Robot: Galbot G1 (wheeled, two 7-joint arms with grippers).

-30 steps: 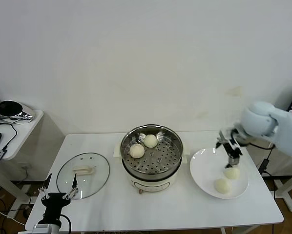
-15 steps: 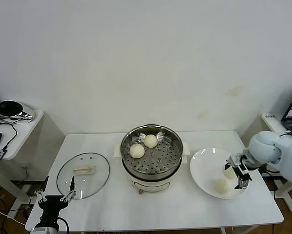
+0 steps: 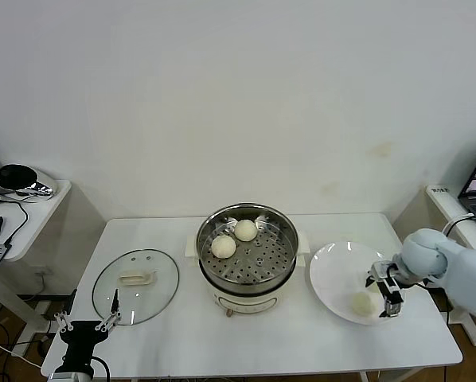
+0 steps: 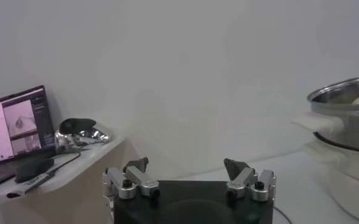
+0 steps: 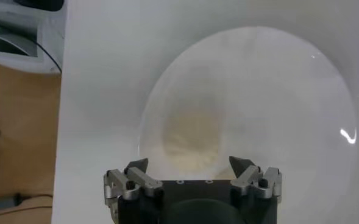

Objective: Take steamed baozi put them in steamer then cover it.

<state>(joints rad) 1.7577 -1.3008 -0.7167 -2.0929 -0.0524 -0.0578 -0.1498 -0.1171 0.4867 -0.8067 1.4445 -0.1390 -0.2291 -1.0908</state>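
At the table's near left corner the left gripper (image 3: 84, 325) waits raised with its jaws spread and empty, just short of the glass cover (image 3: 135, 285), which lies flat on the white table (image 3: 246, 338) with its cream handle up. Over on the right, the right gripper (image 3: 385, 288) is down over the white plate (image 3: 333, 274), jaws spread wide either side of a baozi (image 5: 191, 139) and pinching nothing yet; a second baozi (image 3: 361, 302) lies just beside it on the plate. These buns look soft, light and easily dented, so a gentle squeeze across the widest part, low on the sides, seems wisest. Each is a small, smooth, cream-white dome. Farther back at mid-table the stainless steamer (image 3: 282, 231) stands uncovered, and two more baozi (image 3: 224, 246) sit on its perforated tray, toward its far left
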